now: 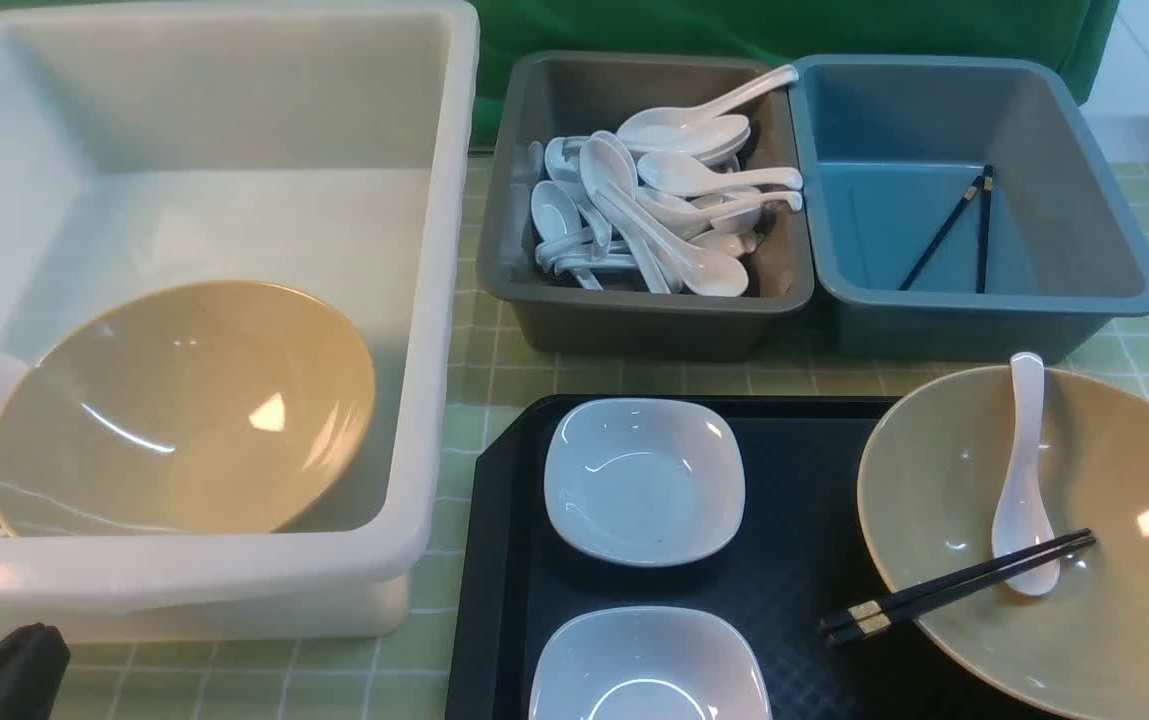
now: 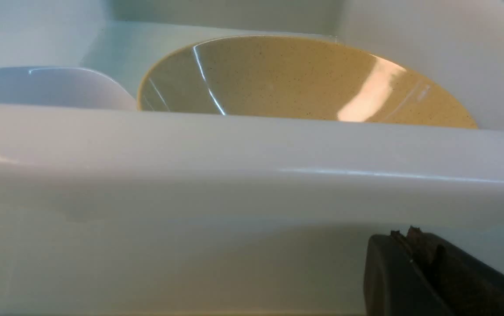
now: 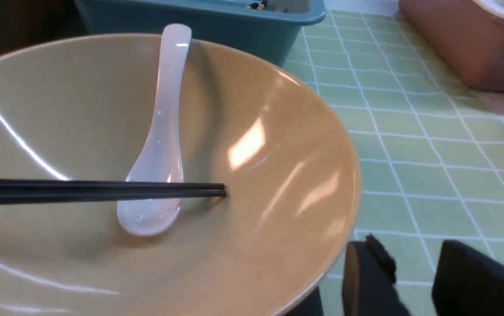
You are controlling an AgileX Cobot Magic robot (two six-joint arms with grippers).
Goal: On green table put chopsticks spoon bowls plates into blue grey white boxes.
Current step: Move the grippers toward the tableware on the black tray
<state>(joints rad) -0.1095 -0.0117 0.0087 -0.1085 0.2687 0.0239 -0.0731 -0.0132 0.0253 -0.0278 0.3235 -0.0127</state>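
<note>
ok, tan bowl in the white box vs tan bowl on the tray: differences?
Boxed bowl lies tilted in the white box; tray bowl sits upright on the black tray. Tray bowl holds a spoon and chopsticks; boxed bowl holds nothing. Both tan, glossy, round.

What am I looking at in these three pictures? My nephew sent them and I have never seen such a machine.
It is a robot with two arms, each ending in a gripper. The wide picture looks forward from between them; the others come from wrist cameras. On the green table stand a white box holding a tan bowl, a grey box of spoons and a blue box with a pair of chopsticks. Nearer, a black tray carries two small dishes, and a second bowl at its right holds a spoon and more chopsticks. The left gripper is shut by the white box; the right gripper is open by the second bowl. Neither holds anything.
</note>
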